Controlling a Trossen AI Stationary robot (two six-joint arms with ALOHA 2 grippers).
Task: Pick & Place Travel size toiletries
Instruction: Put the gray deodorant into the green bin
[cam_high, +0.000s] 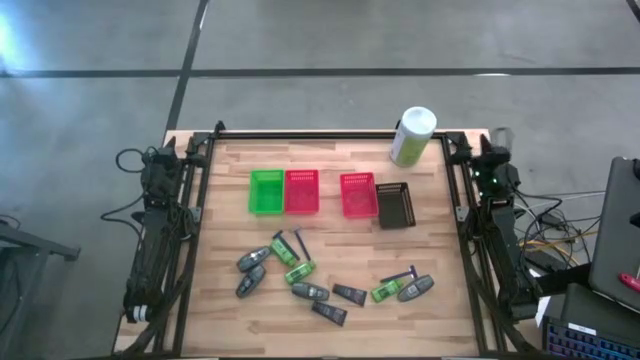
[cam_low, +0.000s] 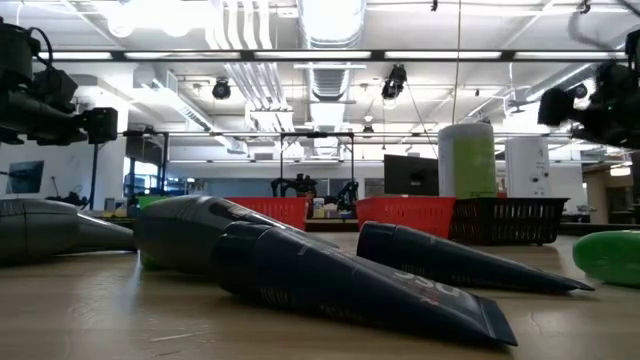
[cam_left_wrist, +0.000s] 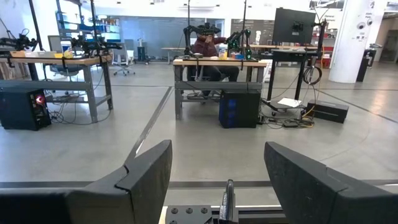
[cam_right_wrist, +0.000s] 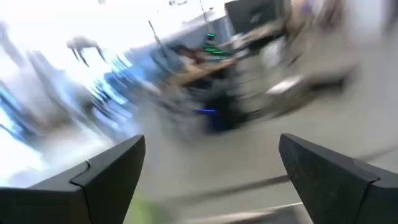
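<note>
Toiletries (cam_high: 300, 270): about twelve loose on table (cam_high: 230, 310) (four baskets (cam_high: 285, 192) behind); both pincers spread.

You had one camera overhead, looking straight down on the whole table (cam_high: 330, 310). Another sat at tabletop level, close behind a dark tube (cam_low: 340, 280), facing across to the baskets (cam_low: 410, 215) and canister (cam_low: 467, 160), which the overhead camera also saw. Each wrist camera looked out between its own fingers (cam_left_wrist: 146, 177) toward the room.
</note>
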